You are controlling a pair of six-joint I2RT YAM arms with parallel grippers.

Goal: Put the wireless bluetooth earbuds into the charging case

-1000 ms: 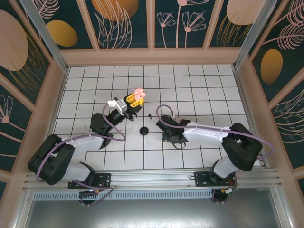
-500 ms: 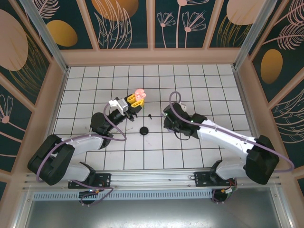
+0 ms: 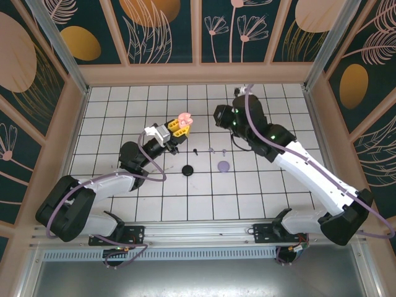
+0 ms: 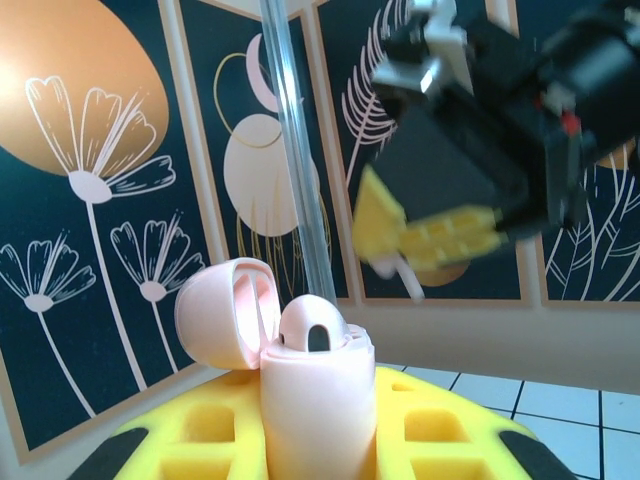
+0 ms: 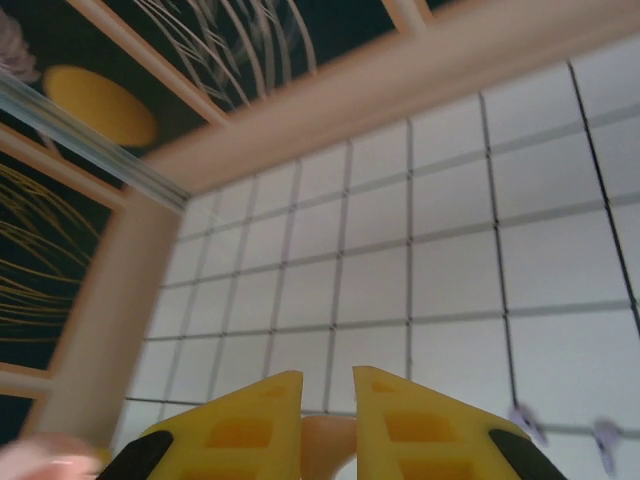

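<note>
Nearest us on the white tiled table (image 3: pixel 278 99) lie a black round case (image 3: pixel 188 169) and a lavender round case (image 3: pixel 223 166), set apart from each other. Just past them we see a black earbud (image 3: pixel 195 151) and two lavender earbuds (image 3: pixel 211 149). Farther on, our left gripper (image 3: pixel 177 127) is clamped on the upright pink case (image 4: pixel 315 395), whose lid is tipped open to the left. Beyond it, high and clear of that case, our right gripper (image 5: pixel 328 380) pinches a pink earbud (image 5: pixel 325 445) between nearly closed fingers.
</note>
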